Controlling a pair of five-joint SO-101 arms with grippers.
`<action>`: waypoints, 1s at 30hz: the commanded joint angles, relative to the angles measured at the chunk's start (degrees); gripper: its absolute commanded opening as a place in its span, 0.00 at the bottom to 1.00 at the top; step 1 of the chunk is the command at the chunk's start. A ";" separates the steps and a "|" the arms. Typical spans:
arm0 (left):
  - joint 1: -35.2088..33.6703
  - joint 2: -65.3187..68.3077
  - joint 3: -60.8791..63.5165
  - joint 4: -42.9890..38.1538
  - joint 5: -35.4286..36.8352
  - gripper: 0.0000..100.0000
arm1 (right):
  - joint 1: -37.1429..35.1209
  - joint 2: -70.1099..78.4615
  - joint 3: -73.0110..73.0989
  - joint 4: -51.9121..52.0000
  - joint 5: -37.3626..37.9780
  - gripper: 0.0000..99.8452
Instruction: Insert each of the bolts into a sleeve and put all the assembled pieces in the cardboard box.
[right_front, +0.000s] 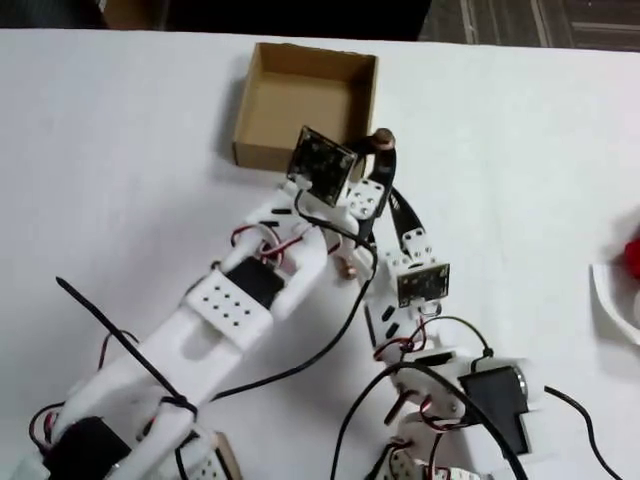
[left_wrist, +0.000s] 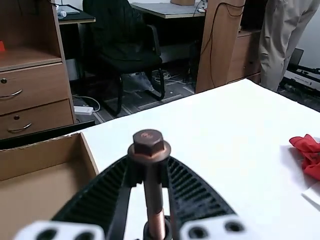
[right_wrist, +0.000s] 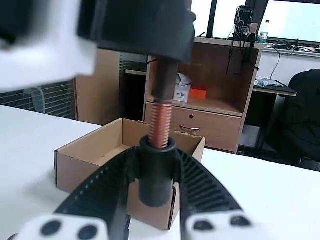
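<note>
Two arms meet just off the near-right corner of the cardboard box (right_front: 300, 105), over the white surface (right_front: 120, 130). L arm's tool (left_wrist: 150, 164) is closed tight on the copper bolt (left_wrist: 149, 144), pinching the shaft right under the hex head. Bolt is upright, head on top. R arm's tool (right_wrist: 157, 159) is clamped round the black sleeve (right_wrist: 157, 182), which is also upright, directly under the bolt. Bolt's threaded end sits in the sleeve's top opening; can't tell how deep it goes. Both pieces are held just beside the box, outside it. Red cloth (left_wrist: 306, 150) lies on the surface well apart from the box, out past the R arm. Beyond the surface's edge are a wooden drawer unit (left_wrist: 30, 95) and a black office chair (left_wrist: 125, 45).
</note>
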 joint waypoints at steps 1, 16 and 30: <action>-0.09 0.09 -2.77 0.26 -0.62 0.03 | 1.01 -0.13 -2.11 -1.45 0.35 0.02; 0.00 -0.26 2.77 7.91 -0.70 0.03 | 1.01 -0.31 -2.20 -1.89 0.44 0.02; -0.44 -0.26 1.80 8.44 -0.35 0.28 | 1.01 -0.31 -2.20 -1.89 0.35 0.02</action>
